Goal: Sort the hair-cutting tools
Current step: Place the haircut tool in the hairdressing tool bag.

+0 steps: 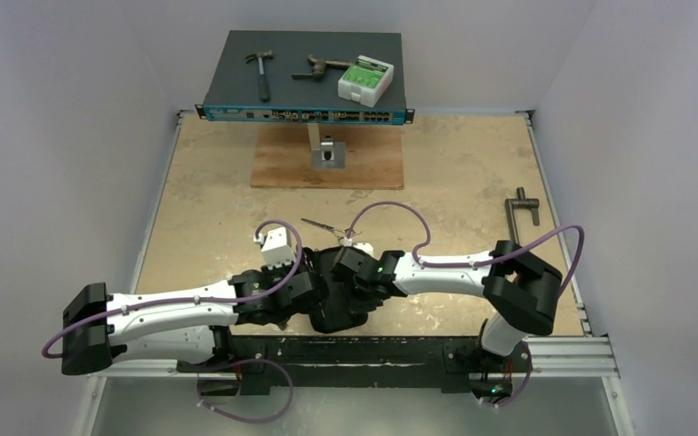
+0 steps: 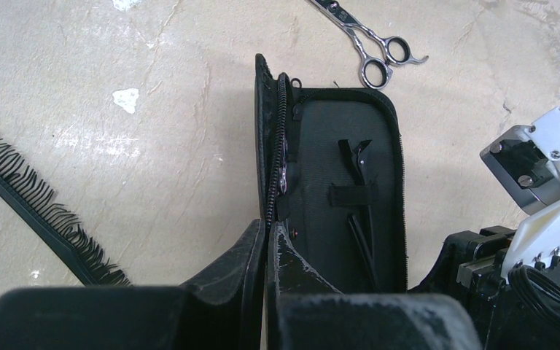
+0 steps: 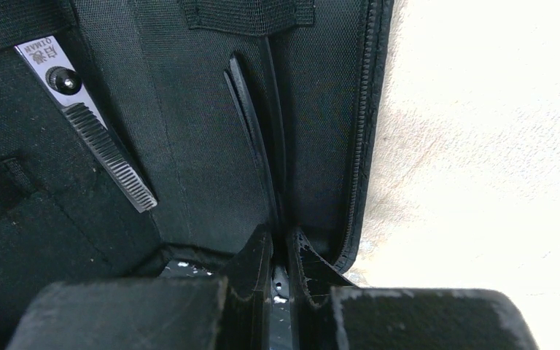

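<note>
One pair of scissors (image 3: 109, 157) lies in the black case (image 3: 189, 146). By the screw on its silver blade there are small letters that look like OTMAN. Two tiny signs sit next to them, and I cannot read those. Far back on the right, a white box (image 1: 364, 80) has a green label, too small to read. The blue strip (image 1: 304, 115) below it has tiny marks, also too small to read.
</note>
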`<action>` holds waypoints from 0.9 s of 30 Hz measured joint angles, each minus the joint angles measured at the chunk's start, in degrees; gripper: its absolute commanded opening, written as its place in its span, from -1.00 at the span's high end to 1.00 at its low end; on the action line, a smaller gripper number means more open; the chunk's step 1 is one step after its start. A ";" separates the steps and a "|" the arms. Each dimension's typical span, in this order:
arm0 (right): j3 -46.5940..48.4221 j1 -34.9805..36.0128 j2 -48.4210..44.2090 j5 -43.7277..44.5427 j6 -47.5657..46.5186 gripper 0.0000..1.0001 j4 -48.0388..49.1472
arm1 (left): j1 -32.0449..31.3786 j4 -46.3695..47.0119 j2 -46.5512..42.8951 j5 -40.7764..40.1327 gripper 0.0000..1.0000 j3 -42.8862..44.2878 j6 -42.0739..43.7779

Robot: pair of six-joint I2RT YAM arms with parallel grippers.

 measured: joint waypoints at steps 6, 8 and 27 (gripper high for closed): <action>0.02 -0.63 0.22 -0.13 1.05 1.00 0.15 | -0.63 0.07 -0.28 -0.42 1.00 -0.13 0.00; 0.35 -0.92 0.57 -0.15 1.42 1.00 0.15 | -1.01 0.11 -0.37 -0.61 1.00 -0.13 0.00; 5.55 -1.97 5.07 0.63 4.11 1.00 0.07 | -2.93 2.25 -0.42 -1.20 1.00 -0.96 0.07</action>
